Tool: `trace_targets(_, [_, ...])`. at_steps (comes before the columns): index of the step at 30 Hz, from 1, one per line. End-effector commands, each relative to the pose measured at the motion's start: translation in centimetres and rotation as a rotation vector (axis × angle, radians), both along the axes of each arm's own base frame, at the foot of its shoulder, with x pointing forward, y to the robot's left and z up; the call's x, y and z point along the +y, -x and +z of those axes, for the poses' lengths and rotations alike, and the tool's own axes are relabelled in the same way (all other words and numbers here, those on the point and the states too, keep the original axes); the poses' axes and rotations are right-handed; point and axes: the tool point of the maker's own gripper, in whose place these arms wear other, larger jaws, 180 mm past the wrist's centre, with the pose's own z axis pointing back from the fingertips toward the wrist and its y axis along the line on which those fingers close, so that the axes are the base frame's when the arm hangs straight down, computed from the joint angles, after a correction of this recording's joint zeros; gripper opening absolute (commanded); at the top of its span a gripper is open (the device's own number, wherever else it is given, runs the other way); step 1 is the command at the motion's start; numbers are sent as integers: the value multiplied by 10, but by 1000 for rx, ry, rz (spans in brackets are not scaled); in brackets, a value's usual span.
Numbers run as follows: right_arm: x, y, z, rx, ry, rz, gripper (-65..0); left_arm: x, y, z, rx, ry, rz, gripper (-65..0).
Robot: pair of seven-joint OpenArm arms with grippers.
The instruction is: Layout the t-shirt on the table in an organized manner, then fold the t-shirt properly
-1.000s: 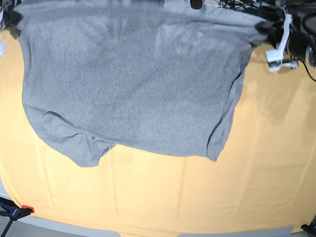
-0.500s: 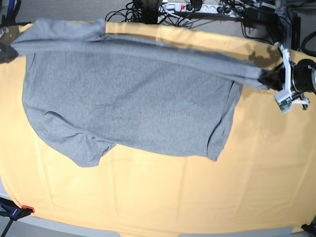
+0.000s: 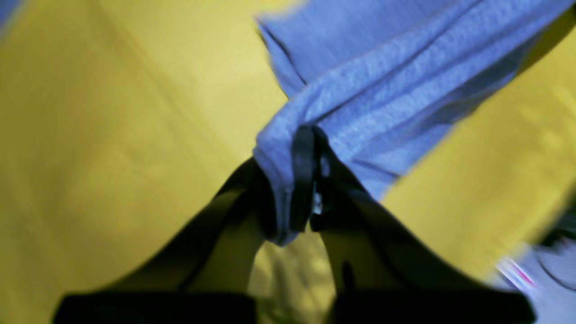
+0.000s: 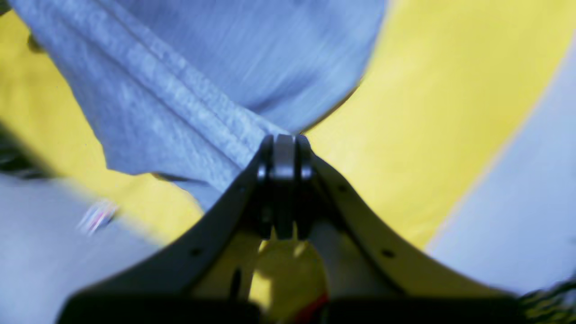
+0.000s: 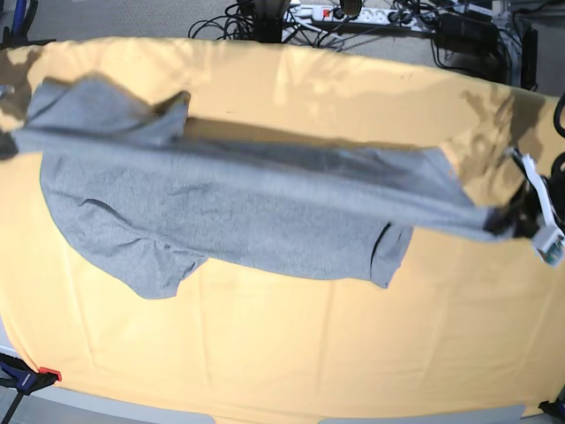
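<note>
Across the table (image 5: 291,353) I've got the grey t-shirt (image 5: 238,221) strung between both arms, its top edge pulled into a taut band running side to side, lower part lying on the yellow-orange cloth w/ a sleeve bunched at the near-left.

Left gripper (image 3: 310,180): jaws pressed together, pinching a gathered fold of shirt fabric; cloth wraps over one finger (image 3: 302,175) and hangs a bit below the tips. In the base view it sits at the right edge of the table (image 5: 519,216), shirt corner stretched to it.

Right gripper (image 4: 283,157): jaws pressed tight, thin shirt edge nipped between the pads, fabric fanning away up-left over the table. In the base view that arm is mostly out of frame at the left edge; I only see the shirt end there.

Both wrist views are blurry, so finer detail I can't tell. Cables and a power strip (image 5: 344,13) lie on the floor beyond the far edge; a clamp (image 5: 31,380) bites the near-left corner.
</note>
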Motion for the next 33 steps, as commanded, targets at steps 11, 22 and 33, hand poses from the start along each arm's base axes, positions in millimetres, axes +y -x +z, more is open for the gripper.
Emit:
trace_targets(11, [-40, -88, 172, -575, 98, -206, -650, 58, -49, 230, -593, -136, 265, -650])
trace_targets(22, [-19, -74, 141, -385, 25, -119, -650, 31, -42, 132, -267, 0, 114, -650])
trace_targets(33, [6, -63, 104, -316, -111, -56, -354, 41, -49, 93, -152, 99, 219, -249])
